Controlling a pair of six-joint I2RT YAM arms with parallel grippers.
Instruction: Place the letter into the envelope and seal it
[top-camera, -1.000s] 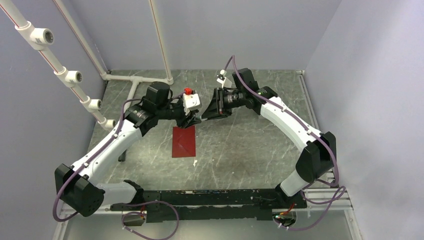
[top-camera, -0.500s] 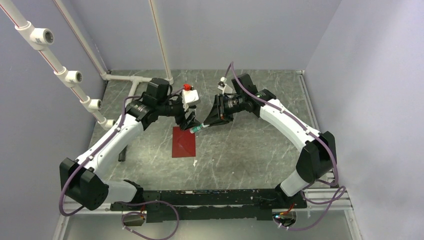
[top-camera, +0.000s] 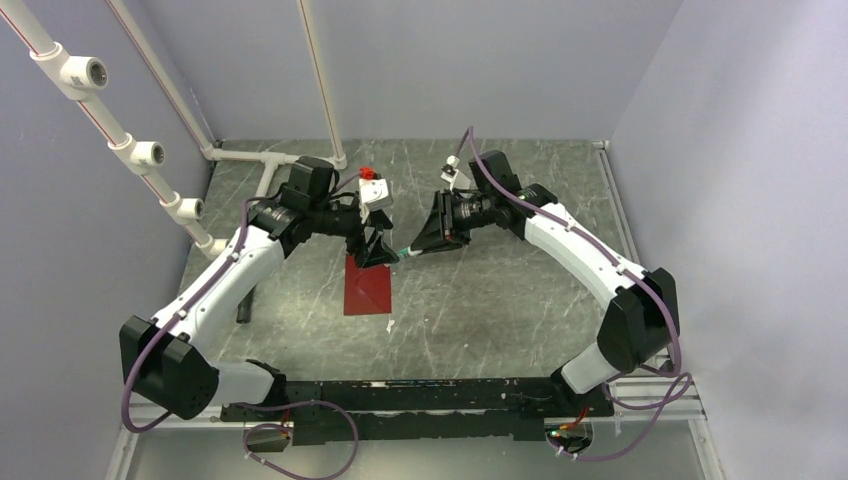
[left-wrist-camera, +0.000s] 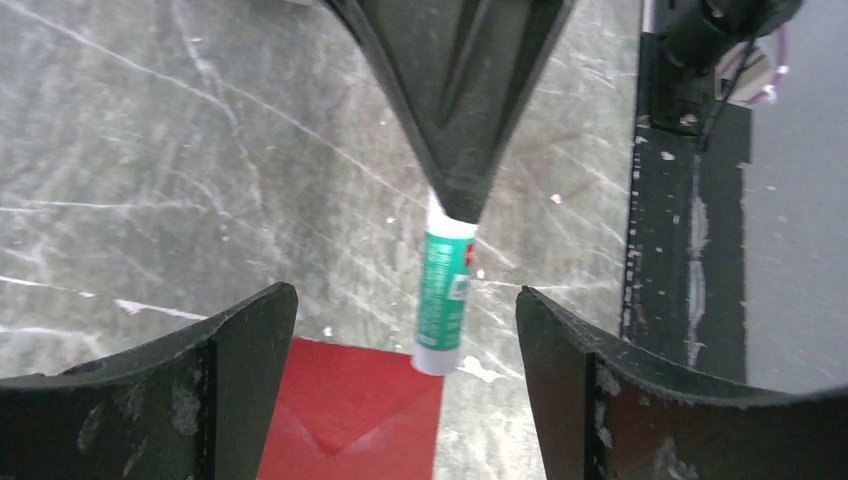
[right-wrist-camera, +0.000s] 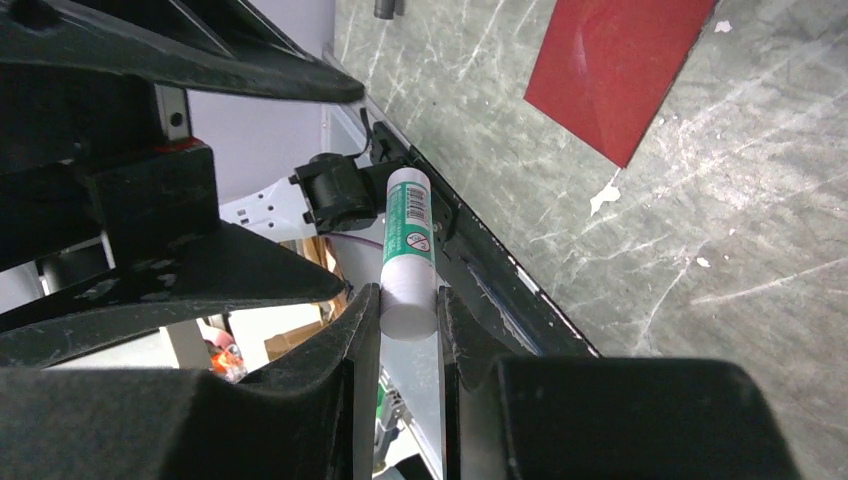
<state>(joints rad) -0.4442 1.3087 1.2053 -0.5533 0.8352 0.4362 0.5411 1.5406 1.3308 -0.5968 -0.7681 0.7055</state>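
Green-and-white glue stick (left-wrist-camera: 443, 300) is left pinched in the right gripper (right-wrist-camera: 408, 300) while the left gripper (top-camera: 377, 250), fingers spread, is around the stick's free end over the red envelope (top-camera: 368, 285) lying flat on the table (top-camera: 480, 300), so sealing is judged near.

Our white left arm (top-camera: 222, 285) and white right arm (top-camera: 578, 240) arch in from the near edge of the bench (top-camera: 480, 300) and meet tip to tip over its middle. Our left gripper (top-camera: 377, 250) hangs with its jaws spread wide. Our right gripper (top-camera: 412, 249) is clamped on a green-and-white glue stick (left-wrist-camera: 443, 300) and points at the left one.
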